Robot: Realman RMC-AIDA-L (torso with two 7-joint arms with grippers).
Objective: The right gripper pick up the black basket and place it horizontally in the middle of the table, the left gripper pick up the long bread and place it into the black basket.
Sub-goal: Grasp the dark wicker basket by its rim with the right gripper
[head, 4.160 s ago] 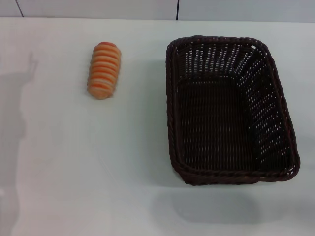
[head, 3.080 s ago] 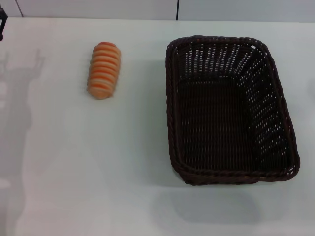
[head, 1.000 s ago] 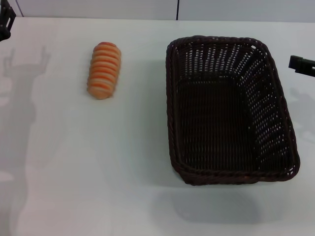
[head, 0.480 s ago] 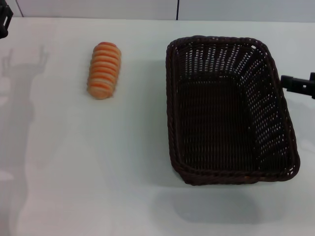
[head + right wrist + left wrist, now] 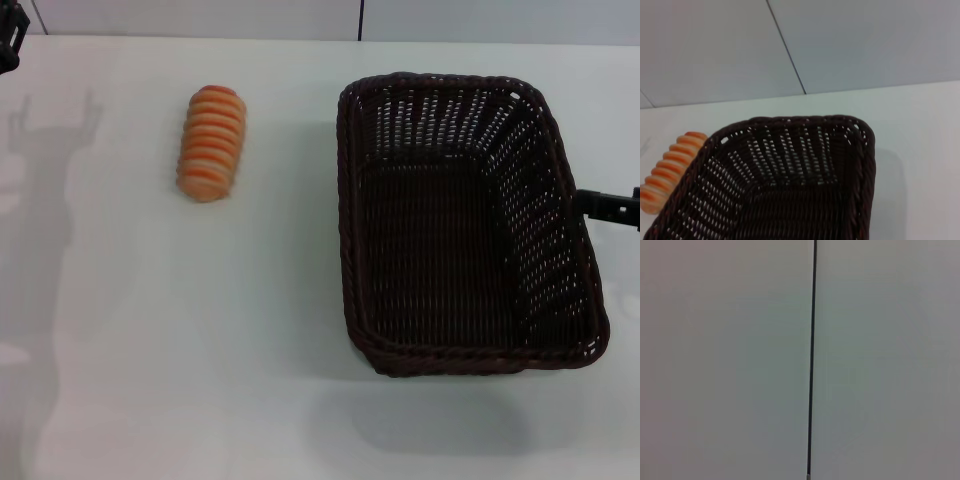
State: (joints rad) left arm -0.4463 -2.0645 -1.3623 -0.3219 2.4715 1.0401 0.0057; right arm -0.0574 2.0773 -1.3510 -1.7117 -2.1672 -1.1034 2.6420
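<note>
Head view: you see only a black sliver of the right pincer (image 5: 606, 205) poking in at the frame's right edge, just beside the black basket (image 5: 460, 220); its arm is cut off and its fingers can't be made out. The left pincer (image 5: 8, 40) is a dark scrap clipped by the top-left corner, fingers unreadable too. Right wrist view: basket's near part runs off the frame edge, and the long bread (image 5: 667, 170) is partly hidden behind the basket rim. Left wrist view gives you no pincer, just blank wall w/ a dark seam (image 5: 811, 360).
</note>
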